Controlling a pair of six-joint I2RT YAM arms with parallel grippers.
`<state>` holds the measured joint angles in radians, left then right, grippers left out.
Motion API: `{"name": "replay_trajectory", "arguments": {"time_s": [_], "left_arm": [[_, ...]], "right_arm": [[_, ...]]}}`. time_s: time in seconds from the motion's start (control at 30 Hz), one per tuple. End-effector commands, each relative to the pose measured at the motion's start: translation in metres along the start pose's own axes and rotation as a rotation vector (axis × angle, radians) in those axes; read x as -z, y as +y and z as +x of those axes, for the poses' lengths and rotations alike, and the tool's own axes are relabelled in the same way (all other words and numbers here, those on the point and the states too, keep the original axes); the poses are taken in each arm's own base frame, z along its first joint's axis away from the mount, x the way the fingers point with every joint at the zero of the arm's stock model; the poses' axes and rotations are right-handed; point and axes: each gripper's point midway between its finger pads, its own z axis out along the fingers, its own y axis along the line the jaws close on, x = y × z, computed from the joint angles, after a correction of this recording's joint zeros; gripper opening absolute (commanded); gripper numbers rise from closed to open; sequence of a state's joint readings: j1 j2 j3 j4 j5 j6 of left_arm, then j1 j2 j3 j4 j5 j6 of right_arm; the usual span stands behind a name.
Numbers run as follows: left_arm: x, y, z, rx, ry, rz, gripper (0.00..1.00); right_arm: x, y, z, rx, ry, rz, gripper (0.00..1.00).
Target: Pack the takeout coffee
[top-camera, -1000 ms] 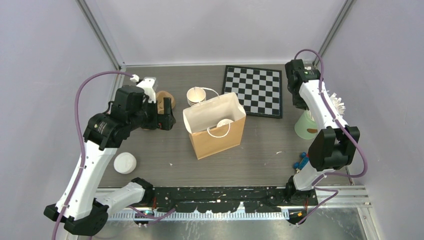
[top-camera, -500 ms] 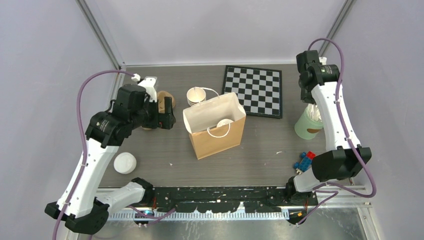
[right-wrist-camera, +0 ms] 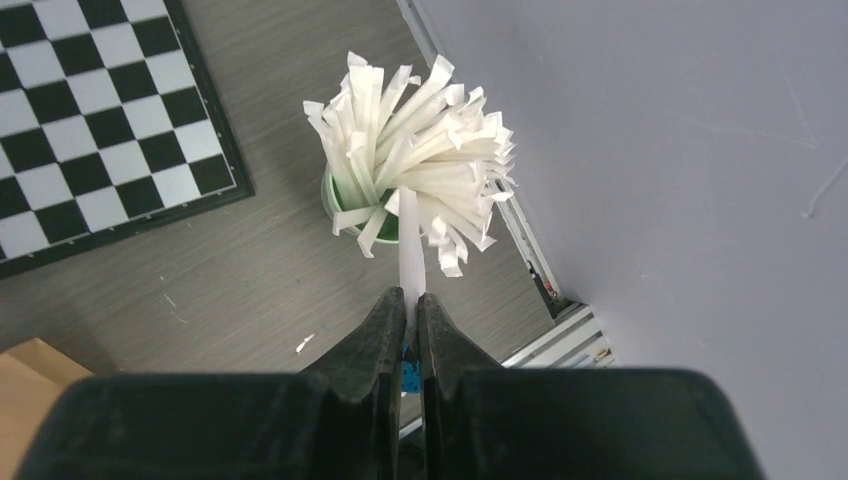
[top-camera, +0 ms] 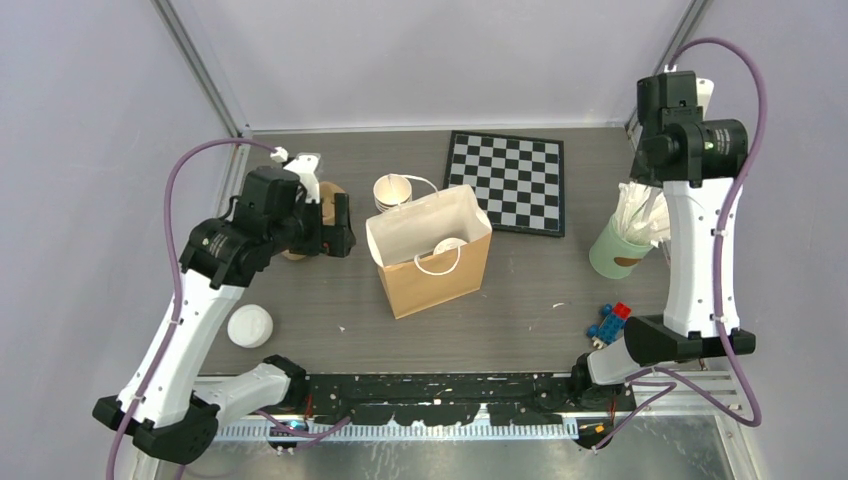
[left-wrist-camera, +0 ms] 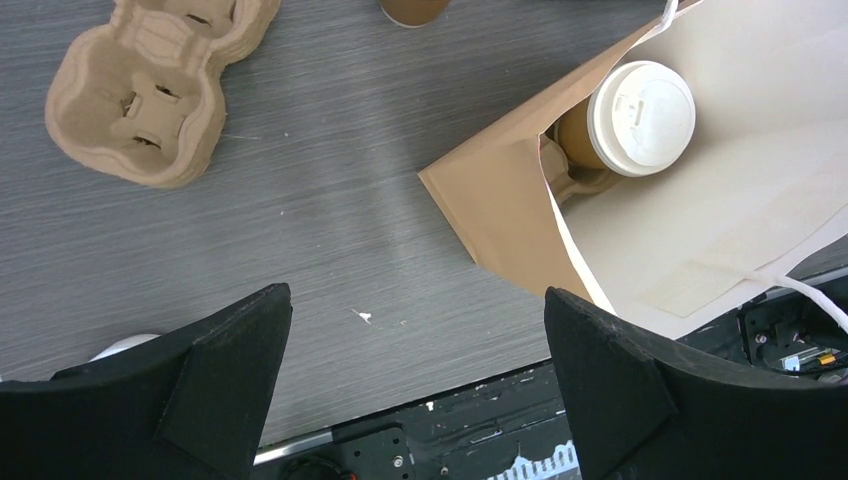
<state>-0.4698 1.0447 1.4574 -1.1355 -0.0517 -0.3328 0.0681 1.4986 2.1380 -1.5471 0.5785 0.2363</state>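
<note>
Your left arm (top-camera: 190, 320) and right arm (top-camera: 697, 250) share one build: long white shell links dotted with small dark screws, bulky black joint housings, and black bases at the bottom of the frame. A purple cable (top-camera: 172, 200) loops off each arm, and the right one arches across the upper right. In your wrist views, the left pincer (left-wrist-camera: 415, 300) has broad matte black wedge fingers (left-wrist-camera: 215, 385). The right pincer (right-wrist-camera: 408, 300) has slimmer black ones tapering from a blocky black body.
</note>
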Motion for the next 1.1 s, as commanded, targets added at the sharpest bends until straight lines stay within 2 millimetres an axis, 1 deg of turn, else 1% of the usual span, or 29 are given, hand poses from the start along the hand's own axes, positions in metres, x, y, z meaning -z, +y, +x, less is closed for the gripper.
{"name": "replay_trajectory", "arguments": {"time_s": [0.0,0.1,0.23,0.47,0.53,0.63,0.77,0.8,0.9,0.93,1.0,1.07], "left_arm": [[-0.004,-0.008,-0.012,0.003,-0.04,0.031,1.0],[-0.005,-0.01,-0.013,-0.001,-0.042,0.033,1.0],[-0.006,-0.009,-0.013,-0.006,-0.045,0.027,1.0],[-0.005,-0.007,-0.014,-0.016,-0.049,0.015,1.0],[-0.003,-0.007,-0.015,-0.017,-0.051,0.012,1.0],[-0.002,-0.006,-0.016,-0.019,-0.054,0.009,1.0],[-0.003,-0.008,-0.018,-0.013,-0.049,0.013,1.0],[-0.003,-0.009,-0.018,-0.011,-0.046,0.013,1.0],[-0.003,-0.011,-0.02,0.004,-0.041,0.021,1.0],[-0.003,-0.012,-0.02,0.011,-0.038,0.023,1.0],[-0.003,-0.014,-0.02,0.024,-0.033,0.031,1.0],[-0.004,-0.016,-0.02,0.038,-0.029,0.038,1.0]], "right_arm": [[0.032,-0.027,0.009,-0.021,-0.003,0.021,0.13],[0.045,-0.037,0.0,-0.058,-0.046,0.029,0.13],[0.057,-0.039,-0.008,-0.115,-0.099,-0.001,0.13],[0.067,-0.029,-0.024,-0.212,-0.196,-0.1,0.13],[0.073,-0.023,-0.032,-0.243,-0.238,-0.149,0.13],[0.091,-0.015,-0.052,-0.309,-0.337,-0.258,0.13],[0.116,0.004,-0.071,-0.378,-0.445,-0.443,0.13],[0.12,0.013,-0.075,-0.387,-0.458,-0.496,0.13],[0.131,0.043,-0.079,-0.409,-0.447,-0.67,0.14],[0.131,0.056,-0.078,-0.426,-0.42,-0.725,0.14],[0.142,0.079,-0.079,-0.441,-0.393,-0.869,0.15],[0.156,0.096,-0.078,-0.462,-0.363,-1.001,0.15]]}}
